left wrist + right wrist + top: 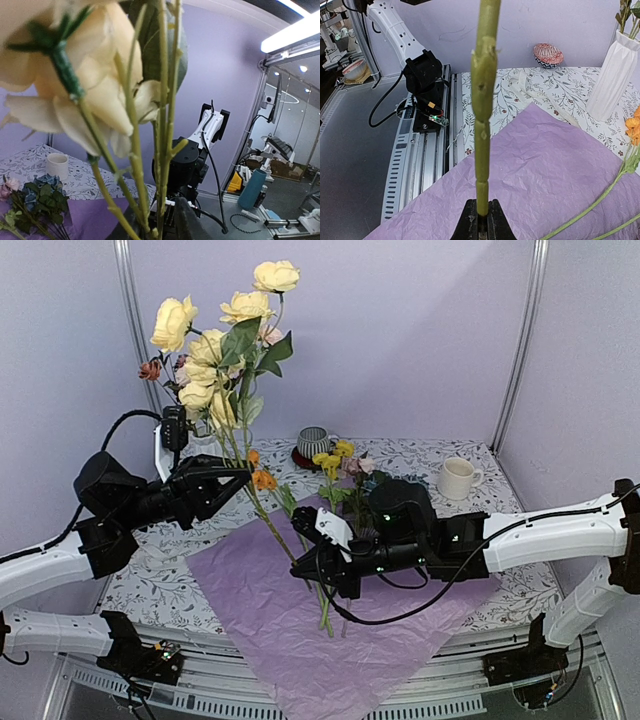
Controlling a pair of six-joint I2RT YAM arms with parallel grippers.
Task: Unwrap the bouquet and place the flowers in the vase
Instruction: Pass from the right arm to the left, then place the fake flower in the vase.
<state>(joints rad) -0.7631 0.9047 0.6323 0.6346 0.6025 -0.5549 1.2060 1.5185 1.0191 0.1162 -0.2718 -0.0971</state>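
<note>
My right claw (481,216) clamps one green stem (484,100) low down; my left claw (232,478) rings the cream roses (215,350) higher up (its grip I cannot tell). I should steer the stem ends, kept upright, over the white vase (615,75) behind it.

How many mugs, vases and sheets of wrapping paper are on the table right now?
Mugs: 2 (grey striped mug, cream mug)
Vases: 1 (tall ribbed white vase)
Paper sheets: 1 (crinkled lilac tissue paper sheet)
Total: 4
</note>
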